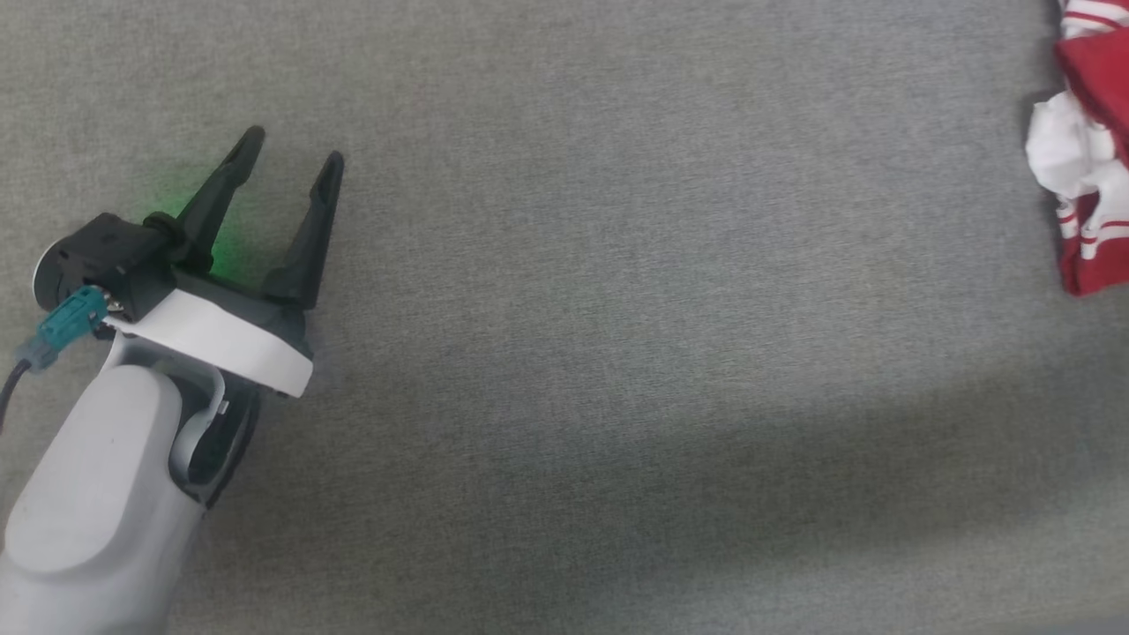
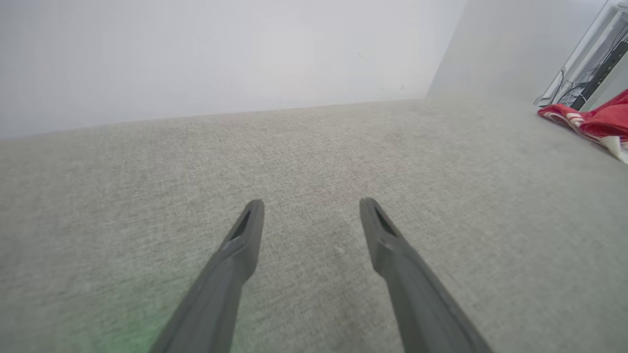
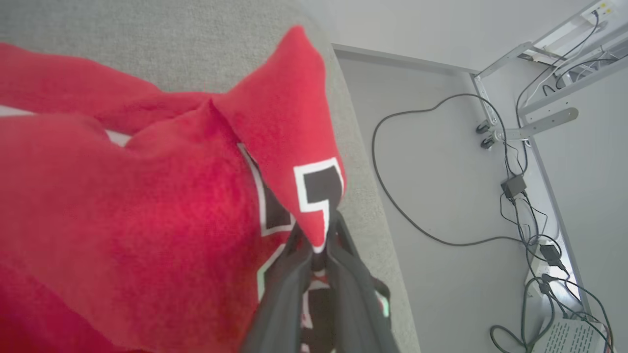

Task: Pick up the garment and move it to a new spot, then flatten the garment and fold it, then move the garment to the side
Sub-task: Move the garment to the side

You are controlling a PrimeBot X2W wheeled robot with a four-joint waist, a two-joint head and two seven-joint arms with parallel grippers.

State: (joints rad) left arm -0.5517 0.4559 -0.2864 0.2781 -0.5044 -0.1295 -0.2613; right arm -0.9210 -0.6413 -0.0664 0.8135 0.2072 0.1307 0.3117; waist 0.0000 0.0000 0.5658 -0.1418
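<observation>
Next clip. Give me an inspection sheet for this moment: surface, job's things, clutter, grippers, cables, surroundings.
Surface: grey fabric surface, with a green glow by the left gripper.
Job's things: garment bunched at the surface's right edge, not flattened.
Clutter: nothing seen.
Grippers: left gripper open, holding nothing, over the surface; right gripper shut on a red fold of the garment.
Cables: black cables loose on the pale floor beside the surface.
Surroundings: white wall; metal frame with more wiring.
</observation>
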